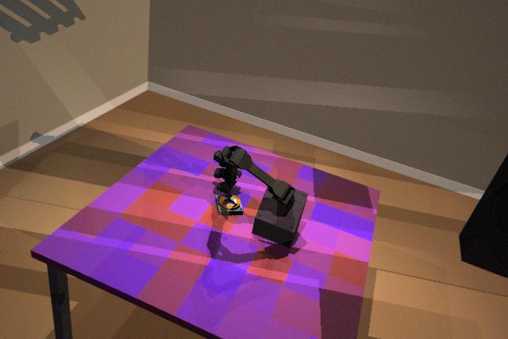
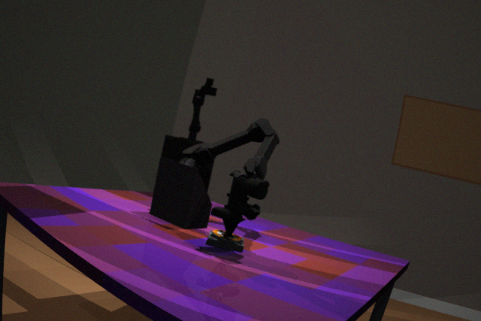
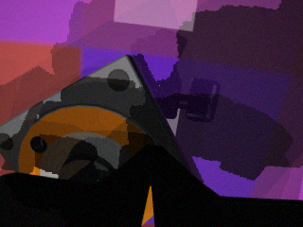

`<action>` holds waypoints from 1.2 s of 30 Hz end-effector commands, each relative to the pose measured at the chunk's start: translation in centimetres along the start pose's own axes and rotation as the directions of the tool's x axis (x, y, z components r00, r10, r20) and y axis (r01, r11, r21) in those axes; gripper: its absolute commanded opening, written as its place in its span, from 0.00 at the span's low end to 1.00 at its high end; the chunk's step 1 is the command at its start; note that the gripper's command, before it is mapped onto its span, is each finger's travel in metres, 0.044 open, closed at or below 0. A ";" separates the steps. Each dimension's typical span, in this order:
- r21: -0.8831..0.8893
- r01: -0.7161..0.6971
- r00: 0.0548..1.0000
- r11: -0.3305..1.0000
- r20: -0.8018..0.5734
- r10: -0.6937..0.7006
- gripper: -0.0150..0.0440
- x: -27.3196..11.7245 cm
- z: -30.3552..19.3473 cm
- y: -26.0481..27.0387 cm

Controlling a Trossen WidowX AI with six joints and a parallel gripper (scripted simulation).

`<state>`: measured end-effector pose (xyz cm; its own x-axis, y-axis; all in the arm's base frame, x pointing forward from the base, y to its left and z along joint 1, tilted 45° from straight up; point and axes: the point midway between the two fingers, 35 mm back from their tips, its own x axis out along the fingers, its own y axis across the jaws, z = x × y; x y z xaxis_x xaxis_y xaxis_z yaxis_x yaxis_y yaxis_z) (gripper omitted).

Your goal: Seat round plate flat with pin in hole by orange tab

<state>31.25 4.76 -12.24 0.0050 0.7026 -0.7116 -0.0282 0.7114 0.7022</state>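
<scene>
The round plate (image 1: 225,206) (image 2: 219,234) (image 3: 80,118), with an orange ring and grey middle, sits on the square dark-grey base (image 1: 229,212) (image 2: 223,246) (image 3: 101,90). A dark round hole (image 3: 38,144) shows in the ring in the wrist view. A small bright orange patch, possibly the tab, is near it, partly cut off by the finger. The pin cannot be made out, and whether the plate lies flat is unclear. My gripper (image 1: 226,192) (image 2: 229,234) (image 3: 152,151) is shut and empty, pointing down, its tips at or just above the plate's edge; contact cannot be told.
The robot's block-shaped mount (image 1: 279,216) (image 2: 180,193) stands close beside the base on the patchwork-coloured table (image 1: 102,269) (image 2: 174,271). A dark upright shape (image 2: 196,115) rises behind the mount. Arm shadows fall across the table.
</scene>
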 end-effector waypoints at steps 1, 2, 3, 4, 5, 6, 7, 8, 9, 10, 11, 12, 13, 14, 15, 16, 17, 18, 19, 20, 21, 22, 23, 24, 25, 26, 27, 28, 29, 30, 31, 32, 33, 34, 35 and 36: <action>0.002 -0.002 1.000 1.000 -0.004 0.002 0.25 0.1 -0.7 -0.4; 0.002 -0.002 1.000 1.000 -0.004 0.002 0.25 0.1 -0.8 -0.4; 0.002 -0.002 1.000 1.000 -0.004 0.002 0.25 0.1 -0.9 -0.5; 0.002 -0.002 1.000 1.000 -0.004 0.002 0.25 0.1 -1.1 -0.5; 0.002 -0.002 1.000 1.000 -0.004 0.002 0.25 0.1 -1.2 -0.6; 0.002 -0.002 1.000 1.000 -0.004 0.002 0.25 0.1 -1.3 -0.6; 0.002 -0.002 1.000 1.000 -0.004 0.002 0.25 0.2 -1.4 -0.7; 0.002 -0.002 1.000 1.000 -0.004 0.002 0.25 0.2 -1.5 -0.7; 0.002 -0.002 1.000 1.000 -0.004 0.002 0.25 0.2 -1.6 -0.7; 0.002 -0.002 1.000 1.000 -0.004 0.002 0.25 0.2 -1.6 -0.8; 0.002 -0.002 1.000 1.000 -0.004 0.002 0.25 0.2 -1.7 -0.8; 0.002 -0.002 1.000 1.000 -0.004 0.002 0.25 0.2 -1.8 -0.8; 0.002 -0.002 1.000 1.000 -0.004 0.002 0.25 0.2 -1.8 -0.8; 0.002 -0.002 1.000 1.000 -0.004 0.002 0.25 0.2 -1.9 -0.9; 0.002 -0.002 1.000 1.000 -0.004 0.002 0.25 0.2 -2.0 -0.9; 0.002 -0.002 1.000 1.000 -0.004 0.002 0.25 0.2 -2.1 -0.9; 0.002 -0.002 1.000 1.000 -0.004 0.002 0.25 0.2 -2.2 -0.9; 0.002 -0.002 1.000 1.000 -0.004 0.002 0.25 0.2 -2.2 -0.9; 0.002 -0.002 1.000 1.000 -0.004 0.002 0.25 0.2 -2.3 -0.9; 0.002 -0.002 1.000 1.000 -0.004 0.002 0.25 0.2 -2.4 -1.0; 0.002 -0.002 1.000 1.000 -0.004 0.002 0.25 0.2 -2.4 -1.0; 0.002 -0.002 1.000 1.000 -0.004 0.002 0.25 0.2 -2.5 -1.0; 0.002 -0.002 1.000 1.000 -0.004 0.002 0.25 0.2 -2.5 -1.0; 0.002 -0.002 1.000 1.000 -0.004 0.002 0.25 0.2 -2.6 -1.0; 0.002 -0.002 1.000 1.000 -0.004 0.002 0.25 0.2 -2.6 -1.0; 0.002 -0.002 1.000 1.000 -0.004 0.002 0.25 0.2 -2.7 -1.0; 0.002 -0.002 1.000 1.000 -0.005 0.002 0.25 0.2 -2.8 -1.0; 0.002 -0.002 1.000 1.000 -0.005 0.002 0.25 0.2 -2.8 -1.0; 0.002 -0.002 1.000 1.000 -0.005 0.002 0.25 0.2 -2.9 -1.0; 0.002 -0.002 1.000 1.000 -0.005 0.002 0.25 0.1 -2.9 -1.0; 0.002 -0.002 1.000 1.000 -0.005 0.002 0.25 0.1 -3.0 -1.0; 0.002 -0.002 1.000 1.000 -0.005 0.002 0.25 0.1 -3.0 -1.0; 0.003 -0.002 1.000 1.000 -0.005 0.002 0.25 0.1 -3.1 -1.0; 0.003 -0.002 1.000 1.000 -0.005 0.002 0.25 0.1 -3.1 -1.1; 0.003 -0.002 1.000 1.000 -0.005 0.002 0.25 0.1 -3.2 -1.1; 0.003 -0.002 1.000 1.000 -0.005 0.002 0.25 0.1 -3.2 -1.1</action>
<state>28.78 3.92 -13.08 0.0125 0.7025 -0.7116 -0.0301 0.7116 0.7020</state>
